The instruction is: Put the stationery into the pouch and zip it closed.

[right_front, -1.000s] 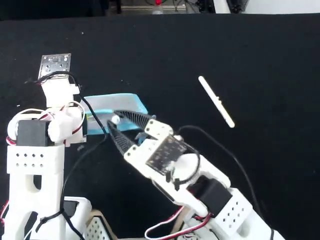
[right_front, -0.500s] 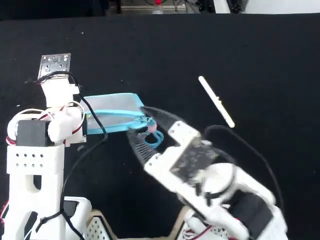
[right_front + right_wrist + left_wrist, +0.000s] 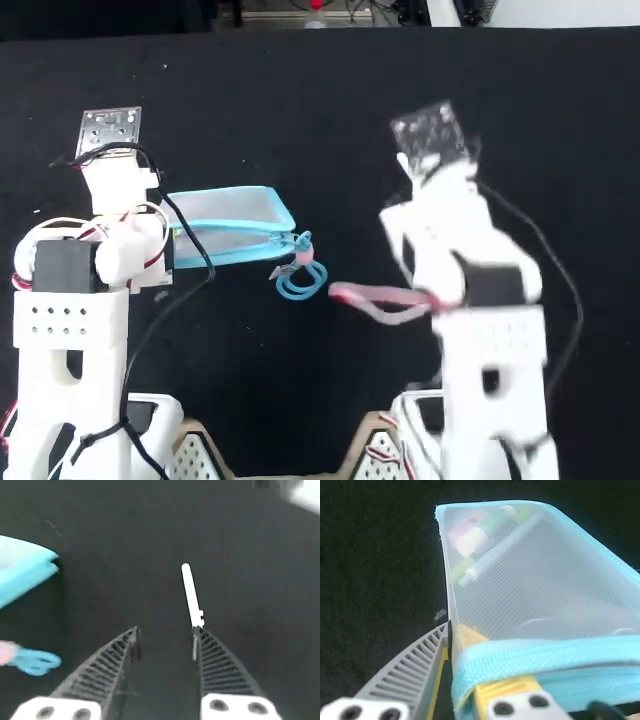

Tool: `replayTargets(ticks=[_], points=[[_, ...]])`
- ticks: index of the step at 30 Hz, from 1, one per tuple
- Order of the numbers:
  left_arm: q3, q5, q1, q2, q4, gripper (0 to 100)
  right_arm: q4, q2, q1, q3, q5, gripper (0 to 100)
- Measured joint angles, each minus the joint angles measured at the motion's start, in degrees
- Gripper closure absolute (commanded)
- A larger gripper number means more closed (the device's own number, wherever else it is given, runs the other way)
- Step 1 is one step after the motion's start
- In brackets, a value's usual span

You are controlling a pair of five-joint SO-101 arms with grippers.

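The right gripper (image 3: 165, 632), fingers apart, faces the white pen (image 3: 190, 595), which lies on the counter (image 3: 125, 530) well apart from the pouch (image 3: 22, 565), beyond its zip end (long axis almost straight ahead, near end by one fingertip). The left gripper (image 3: 451, 645) is clamped on the pouch.

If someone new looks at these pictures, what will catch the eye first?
The light blue mesh pouch, left of centre on the black table, clamped in the left tool, with stationery inside. Then the white pen lying alone just ahead of the open right tool.
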Motion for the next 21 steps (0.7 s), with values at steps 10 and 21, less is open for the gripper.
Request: replayTargets(ticks=[10, 21], points=[[0.0, 0.0, 0.0, 0.0, 0.0, 97, -6.2, 27.3, 2.0, -8.9, 2.4, 83.9], [0.0, 0.0, 0.0, 0.0, 0.0, 97, 7.1, 58.3, 2.1, -40.4, 5.1, 83.9]])
